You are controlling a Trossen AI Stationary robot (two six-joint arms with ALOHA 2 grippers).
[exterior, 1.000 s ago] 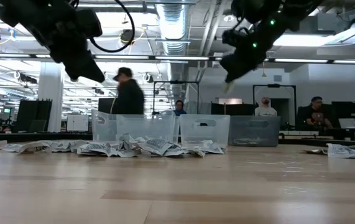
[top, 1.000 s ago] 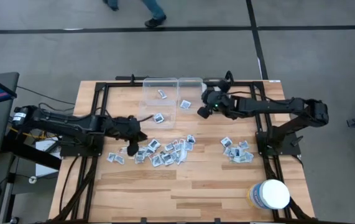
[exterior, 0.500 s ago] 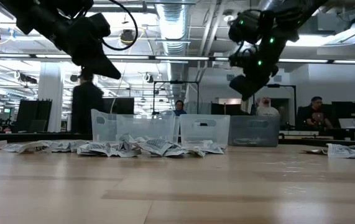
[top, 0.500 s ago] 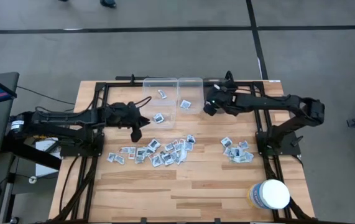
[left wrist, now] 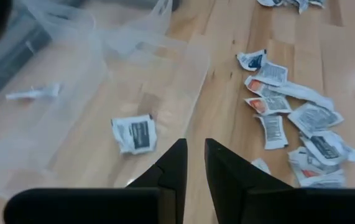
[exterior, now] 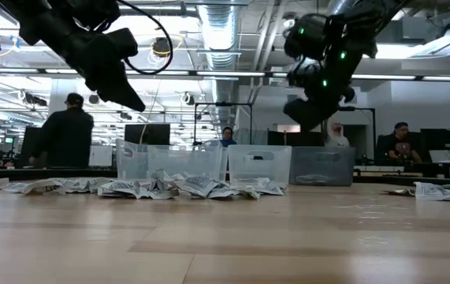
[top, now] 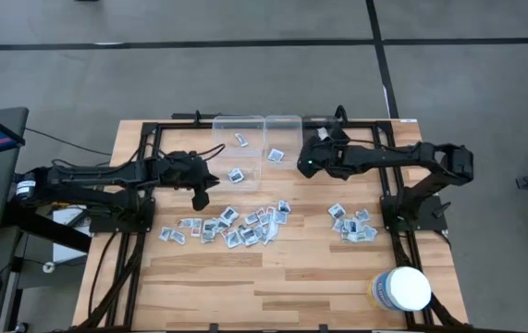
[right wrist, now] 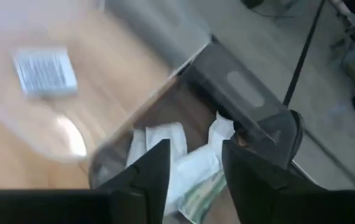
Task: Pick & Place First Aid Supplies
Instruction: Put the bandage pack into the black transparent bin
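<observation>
Early stage: approx. three small square printed packets [top: 237, 174] in clear plastic bins [top: 238, 148]; dozens left on wooden worktop [top: 291, 277]. Right gripper [top: 306, 166] released, empty, beside bins; left gripper [top: 200, 197] narrowly parted, empty.

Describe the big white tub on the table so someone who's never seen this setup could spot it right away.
Start at the wooden table seen from above and go to the corner on the right arm's side, nearest the bottom of the high view. There stands the round tub with a white lid, alone, apart from the small flat packets, and far bigger than any of them.
</observation>
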